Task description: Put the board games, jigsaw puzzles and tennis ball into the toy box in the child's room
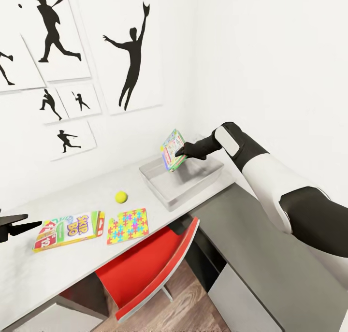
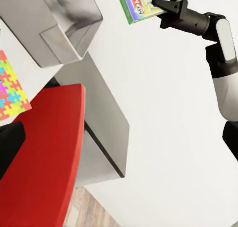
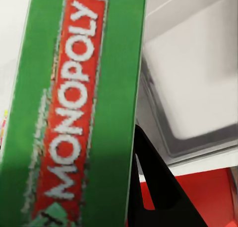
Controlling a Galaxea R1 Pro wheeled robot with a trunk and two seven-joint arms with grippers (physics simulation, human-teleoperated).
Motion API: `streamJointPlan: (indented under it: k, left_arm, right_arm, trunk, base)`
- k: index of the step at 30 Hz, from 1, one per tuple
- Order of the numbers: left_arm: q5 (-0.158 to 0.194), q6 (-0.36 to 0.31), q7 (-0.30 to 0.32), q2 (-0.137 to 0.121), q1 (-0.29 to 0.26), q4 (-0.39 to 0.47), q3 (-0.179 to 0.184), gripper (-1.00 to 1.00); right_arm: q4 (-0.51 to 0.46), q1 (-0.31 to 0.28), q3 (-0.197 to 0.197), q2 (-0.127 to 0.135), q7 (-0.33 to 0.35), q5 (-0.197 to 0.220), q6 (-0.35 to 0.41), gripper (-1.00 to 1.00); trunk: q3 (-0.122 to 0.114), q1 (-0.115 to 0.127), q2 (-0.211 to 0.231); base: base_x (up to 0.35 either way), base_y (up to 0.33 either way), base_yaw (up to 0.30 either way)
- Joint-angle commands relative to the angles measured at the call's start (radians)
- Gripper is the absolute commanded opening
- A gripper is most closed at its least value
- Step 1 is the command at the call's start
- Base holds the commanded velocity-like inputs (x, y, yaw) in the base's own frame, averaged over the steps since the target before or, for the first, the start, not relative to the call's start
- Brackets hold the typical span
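Head view, left to right. Left gripper [image 1: 24, 224] at the far left edge, mid-lower frame, dark fingers pointing right just above the table [image 1: 72, 279]; can't tell how far the jaws are spread. Just right of it, SKIP-BO board game [image 1: 70, 230] lies flat on the light-grey top. Next right, one jigsaw puzzle [image 1: 127, 225] flat, close beside the SKIP-BO box but not touching. Tennis ball [image 1: 121, 196] sits above and between them in frame, apart from both. Red chair [image 1: 154, 269] tucked under the table edge, lower centre. Toy box [image 1: 166, 194] at centre frame on the table's far end near the wall. Right gripper [image 1: 180, 152] is clamped on the green board game [image 1: 172, 151], box tilted on edge, held in the air over the toy box, clear of its rim. Right wrist view: green box reads MONOPOLY [image 3: 74, 113], one dark finger [image 3: 158, 187] alongside it, toy box interior beyond.
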State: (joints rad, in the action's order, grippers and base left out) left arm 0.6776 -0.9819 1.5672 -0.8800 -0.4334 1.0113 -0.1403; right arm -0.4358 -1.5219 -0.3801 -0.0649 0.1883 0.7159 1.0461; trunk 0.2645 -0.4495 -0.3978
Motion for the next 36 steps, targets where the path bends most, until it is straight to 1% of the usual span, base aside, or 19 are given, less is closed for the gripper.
streamJointPlan:
  k: [1,16,23,26,28,31,36]
  left_arm:
    - [0.0,-0.011,0.004,-0.001,-0.001,0.0,0.001,1.0]
    - [0.0,-0.011,0.004,-0.001,-0.001,0.0,0.001,1.0]
    - [0.0,-0.011,0.004,-0.001,-0.001,0.0,0.0,1.0]
    - [0.0,-0.011,0.004,-0.007,-0.001,0.0,0.0,1.0]
    - [0.0,-0.01,0.004,-0.015,-0.001,0.0,0.001,1.0]
    - [0.0,-0.009,0.004,-0.019,-0.001,0.0,0.001,1.0]
    - [0.0,-0.009,0.004,-0.02,-0.001,0.0,0.001,1.0]
  right_arm:
    - [0.0,-0.001,-0.003,0.0,0.011,-0.009,0.001,-1.0]
    - [0.0,-0.001,-0.004,0.0,0.014,-0.009,0.001,-1.0]
    - [-0.004,-0.003,-0.009,-0.005,0.016,-0.01,0.001,-1.0]
    - [-0.004,-0.005,-0.013,-0.012,0.033,-0.01,0.001,-1.0]
    - [-0.004,-0.006,-0.015,-0.016,0.057,-0.01,0.001,-1.0]
    - [-0.004,-0.007,-0.018,-0.018,0.079,-0.01,0.001,-1.0]
    - [-0.004,-0.008,-0.019,-0.018,0.089,-0.01,0.001,-1.0]
  trunk:
    - [0.004,-0.001,-0.002]
    - [0.029,-0.001,-0.002]
    - [0.04,-0.001,-0.002]
    - [0.045,-0.001,-0.002]
    - [0.048,-0.001,-0.002]
    - [0.053,-0.001,-0.002]
    - [0.062,-0.001,-0.002]
  base:
    - [0.0,0.0,0.0]
    - [0.0,0.0,0.0]
    - [0.0,0.0,0.0]
    - [0.0,0.0,0.0]
    - [0.0,0.0,0.0]
    - [0.0,0.0,0.0]
    - [0.0,0.0,0.0]
